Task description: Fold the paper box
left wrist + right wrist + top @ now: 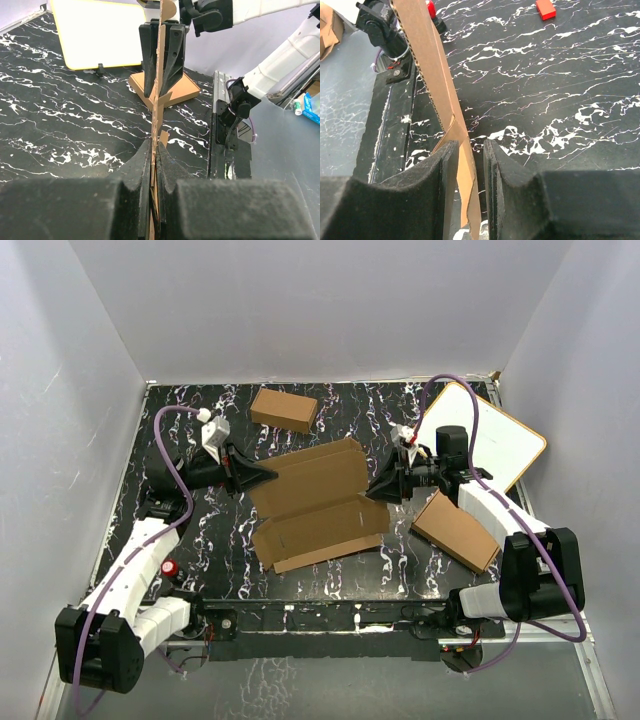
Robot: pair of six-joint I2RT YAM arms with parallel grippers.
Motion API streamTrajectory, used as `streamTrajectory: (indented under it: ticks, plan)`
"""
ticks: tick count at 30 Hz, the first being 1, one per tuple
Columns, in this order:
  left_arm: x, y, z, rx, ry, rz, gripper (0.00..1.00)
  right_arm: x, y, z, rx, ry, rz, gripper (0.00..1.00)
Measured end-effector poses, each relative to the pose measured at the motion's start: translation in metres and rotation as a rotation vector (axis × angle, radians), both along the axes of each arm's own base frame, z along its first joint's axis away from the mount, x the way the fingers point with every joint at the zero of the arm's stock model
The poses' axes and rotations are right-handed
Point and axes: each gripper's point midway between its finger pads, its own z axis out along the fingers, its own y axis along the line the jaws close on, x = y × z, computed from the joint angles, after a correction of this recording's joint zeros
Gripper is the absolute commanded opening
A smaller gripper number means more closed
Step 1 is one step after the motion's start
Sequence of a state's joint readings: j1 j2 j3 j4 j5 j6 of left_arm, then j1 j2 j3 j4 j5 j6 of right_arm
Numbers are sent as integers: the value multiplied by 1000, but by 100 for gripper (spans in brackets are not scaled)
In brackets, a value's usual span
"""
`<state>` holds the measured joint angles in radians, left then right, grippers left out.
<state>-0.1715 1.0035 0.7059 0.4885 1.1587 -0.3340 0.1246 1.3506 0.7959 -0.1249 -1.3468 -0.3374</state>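
Observation:
The paper box (pixel 315 505) is an opened brown die-cut cardboard sheet with flaps, held up off the black marbled table between both arms. My left gripper (pixel 262 477) is shut on its left edge; in the left wrist view the pads (pixel 145 155) pinch the sheet (pixel 160 75) edge-on. My right gripper (pixel 378 490) straddles the sheet's right edge. In the right wrist view the sheet (pixel 427 60) runs between its fingers (pixel 447 165) with a gap beside it, so the jaws stand apart.
A small chunky brown carton (pixel 284 409) lies at the back. A flat brown carton (pixel 456 530) lies on the right under the right arm, beside a white board (pixel 480 435). A small red block (pixel 546 9) lies on the table. White walls enclose the table.

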Motion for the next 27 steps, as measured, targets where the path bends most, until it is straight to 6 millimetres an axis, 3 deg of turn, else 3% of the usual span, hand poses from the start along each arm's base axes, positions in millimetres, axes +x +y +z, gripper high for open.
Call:
streamTrajectory:
  ticks: [11, 27]
  plan:
    - [-3, -3, 13, -41, -3, -36, 0, -16, 5, 1, 31, 6, 74, 41]
    - [-10, -15, 14, -53, 4, -89, 0, -27, 6, 5, 63, 10, 122, 40]
